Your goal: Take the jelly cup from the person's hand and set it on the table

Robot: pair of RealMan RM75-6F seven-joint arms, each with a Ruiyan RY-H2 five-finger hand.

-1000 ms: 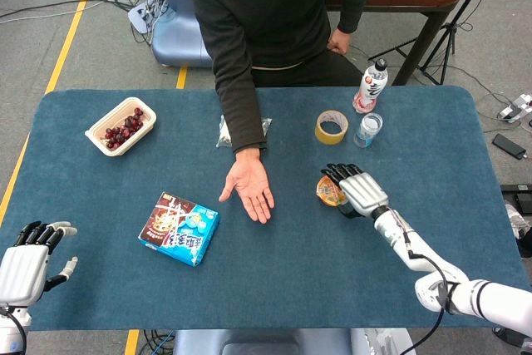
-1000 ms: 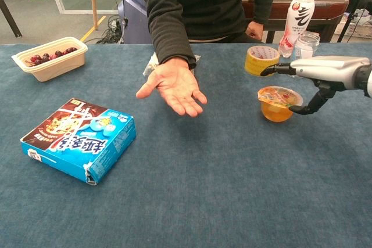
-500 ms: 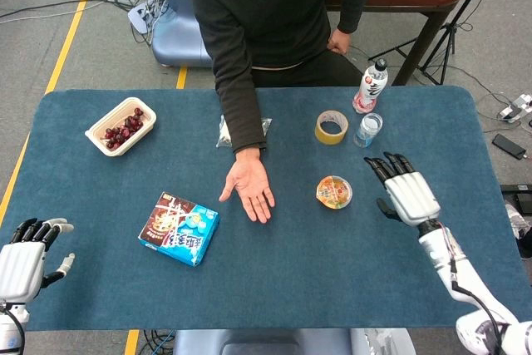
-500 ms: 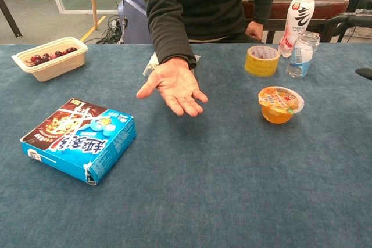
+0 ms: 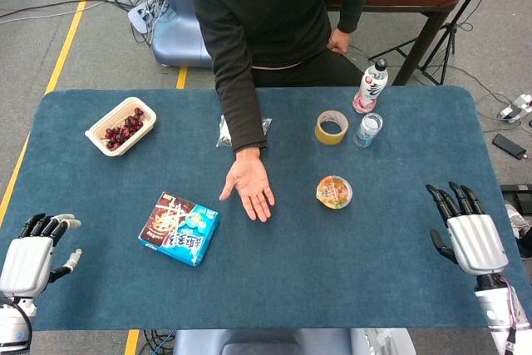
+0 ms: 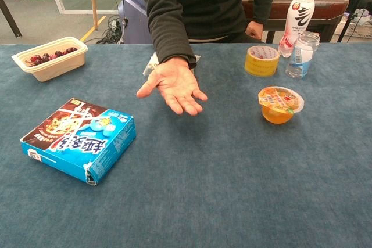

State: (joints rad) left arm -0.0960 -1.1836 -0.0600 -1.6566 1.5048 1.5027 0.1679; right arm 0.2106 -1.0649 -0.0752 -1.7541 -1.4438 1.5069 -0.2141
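The orange jelly cup (image 5: 334, 192) (image 6: 280, 104) stands upright on the blue table, right of centre, with nothing touching it. The person's hand (image 5: 249, 187) (image 6: 174, 87) lies palm up and empty at the table's middle. My right hand (image 5: 467, 232) is open at the table's right front edge, well away from the cup. Down at the left front corner my left hand (image 5: 32, 257) is open and holds nothing. Neither hand shows in the chest view.
A blue snack box (image 5: 179, 228) lies left of centre. A tray of cherries (image 5: 121, 125) sits at the back left. A tape roll (image 5: 332, 127), a small jar (image 5: 368, 130) and a bottle (image 5: 371, 86) stand behind the cup. A clear packet (image 5: 223, 130) lies by the person's forearm.
My right hand let go of the jelly cup and drew back to the right front edge. The cup stays on the table. The left hand shifted slightly.
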